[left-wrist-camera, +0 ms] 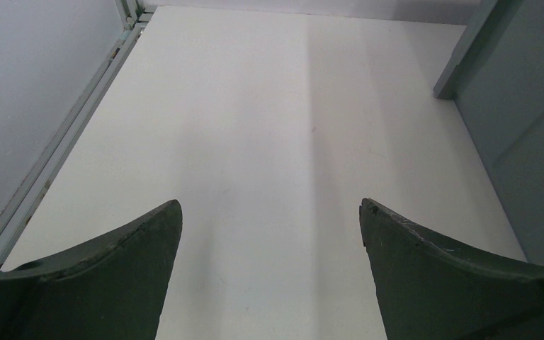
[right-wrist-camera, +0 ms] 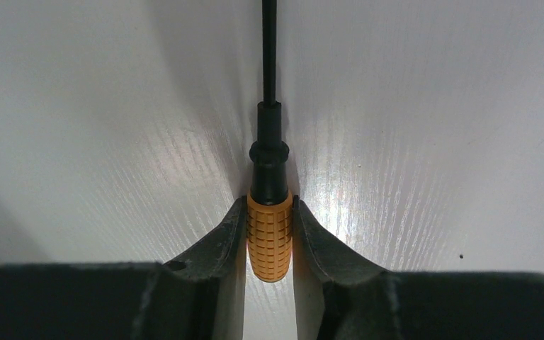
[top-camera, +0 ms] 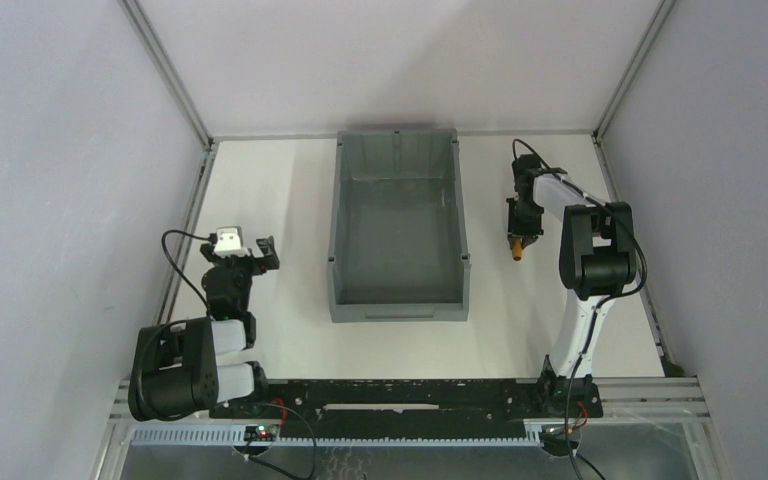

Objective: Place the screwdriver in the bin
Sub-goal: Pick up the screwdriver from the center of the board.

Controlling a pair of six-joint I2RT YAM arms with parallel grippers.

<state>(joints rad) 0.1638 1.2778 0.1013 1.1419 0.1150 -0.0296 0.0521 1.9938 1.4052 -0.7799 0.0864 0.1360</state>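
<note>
Over on the right side of the white table, the right arm's black two-finger gripper is clenched on the small, slim screwdriver with the orange knurled handle and thin black shaft. Its dark fingers press the handle from both sides just behind the black collar, and the shaft points straight away from the wrist along the tabletop. The tool lies on the surface or very close to it; I cannot tell whether it is lifted at all. Taking it by the handle looks sensible to me: that is the thickest part, and the ridges give the pads something to bite on, where the thin shaft could roll or slip.

Between the two arms sits the large rectangular grey plastic bin with tall ribbed walls. Its top is open, its lowered lip faces the arm bases, and I see nothing inside. The screwdriver is outside it, near its right wall but apart from it. I judge that the grasp is made and the lift and carry are not yet done. With a wall that tall, the arm would need to rise before swinging left.

Left of the bin, the left gripper hangs low over bare table with its fingers spread wide and nothing between them, seemingly parked out of the way.
</note>
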